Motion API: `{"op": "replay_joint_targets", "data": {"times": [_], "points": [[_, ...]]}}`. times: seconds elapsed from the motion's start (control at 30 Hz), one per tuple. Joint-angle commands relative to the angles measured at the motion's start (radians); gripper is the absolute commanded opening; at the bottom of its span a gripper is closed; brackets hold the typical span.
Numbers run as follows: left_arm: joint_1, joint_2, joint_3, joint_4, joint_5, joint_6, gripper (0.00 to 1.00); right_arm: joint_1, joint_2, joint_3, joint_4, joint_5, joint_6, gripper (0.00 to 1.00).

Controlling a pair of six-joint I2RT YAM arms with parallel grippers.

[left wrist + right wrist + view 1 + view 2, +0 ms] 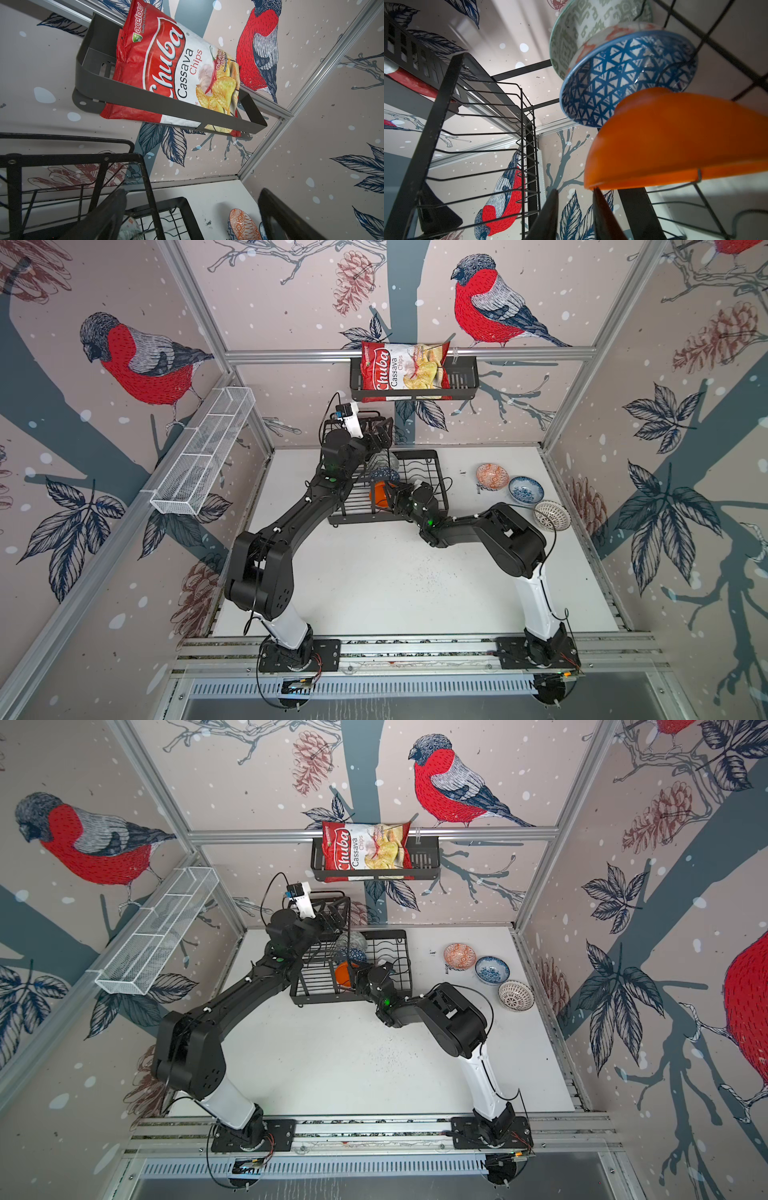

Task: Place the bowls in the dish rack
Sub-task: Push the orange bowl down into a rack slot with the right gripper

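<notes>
Left of the dish rack (pixel 415 453), a long white mesh shelf (pixel 203 452) hangs on the wall. Our left fingers (pixel 378 436) hover at the rack's raised upper tier, spread wide and holding nothing.

In the rack's lower tray, three round bowls stand on edge in a row among thin black wires. The grey-green patterned bowl (pixel 390 460) is at the rack's back, then the dark blue triangle-patterned bowl (pixel 384 477), then the glossy plain orange bowl (pixel 376 498).

Our right fingers (pixel 391 495) reach into the rack at the orange bowl. They are parted a little with nothing between them. One tip sits just at its rim; we cannot tell whether it touches.

Right of the rack, on the white bench (pixel 374 572), sit the salmon-orange bowl (pixel 492 475), the blue-white floral bowl (pixel 525 489) and the white lattice bowl (pixel 552 515). Above the rack, a black basket (pixel 465 381) holds a crinkly chips bag (pixel 405 366).
</notes>
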Motion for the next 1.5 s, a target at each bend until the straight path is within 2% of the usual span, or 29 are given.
{"op": "replay_joint_targets", "data": {"times": [0.0, 0.37, 0.93, 1.47], "points": [[0.002, 0.001, 0.008, 0.031, 0.005, 0.001, 0.99, -0.001, -0.013, -0.006, 0.021, 0.002, -0.013, 0.34], [0.002, -0.002, 0.008, 0.028, 0.006, 0.002, 0.99, -0.002, -0.062, -0.031, -0.003, 0.012, -0.044, 0.4], [0.004, -0.024, -0.003, 0.024, 0.004, 0.004, 0.99, -0.006, -0.154, -0.08, -0.067, 0.026, -0.055, 0.43], [0.004, -0.034, -0.035, 0.106, 0.056, -0.039, 0.99, -0.112, -0.282, -0.135, -0.13, 0.045, -0.155, 0.47]]}}
